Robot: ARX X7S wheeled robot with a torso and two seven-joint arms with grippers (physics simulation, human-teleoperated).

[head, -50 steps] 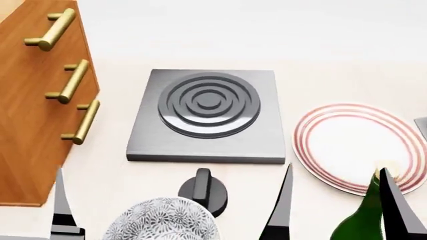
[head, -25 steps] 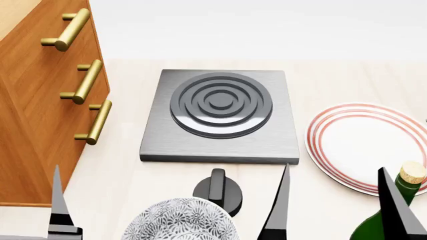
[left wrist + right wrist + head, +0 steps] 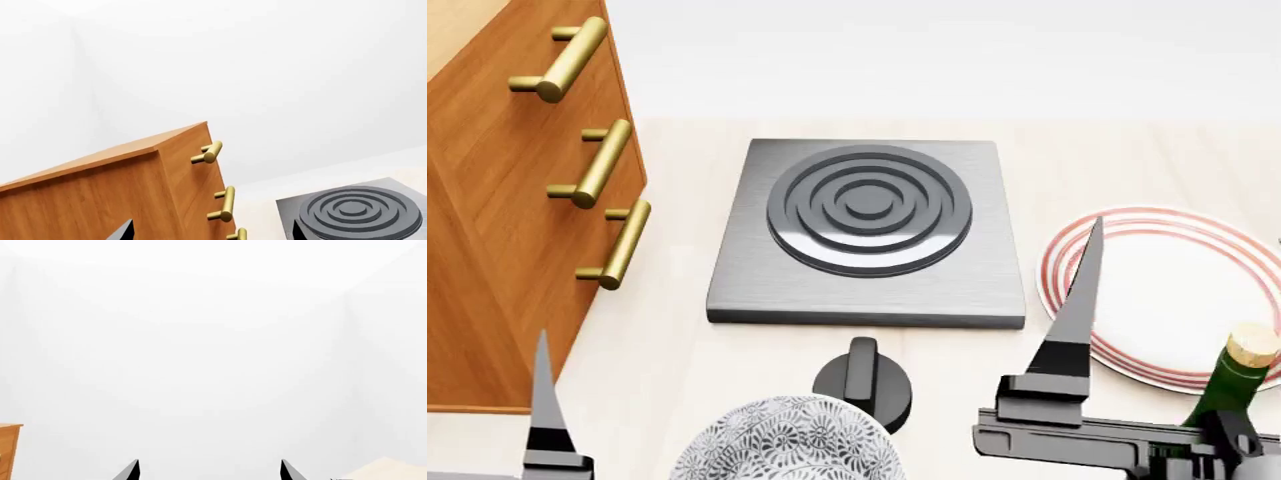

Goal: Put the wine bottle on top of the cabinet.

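The wine bottle [image 3: 1228,385] stands at the bottom right of the head view; only its green neck and tan cork show. My right gripper [image 3: 210,471] is open and empty, with its fingertips wide apart. In the head view one of its fingers [image 3: 1078,300] rises left of the bottle neck, its body crosses in front of the bottle, and its other finger is out of view. The reddish-brown cabinet [image 3: 507,200] with brass handles stands at the left. My left gripper [image 3: 212,231] is open and empty in front of the cabinet [image 3: 100,190].
A grey hob [image 3: 868,230] with ring burner lies in the middle. A red-rimmed white plate [image 3: 1174,290] lies behind the bottle. A patterned bowl [image 3: 787,445] and a black knob [image 3: 864,380] are at the near edge. A finger of the left gripper [image 3: 545,400] shows at the bottom left.
My right gripper has risen and shifted right, so its body now crosses in front of the bottle. One second ago the head view shifted slightly. The bottle and left gripper stayed put.
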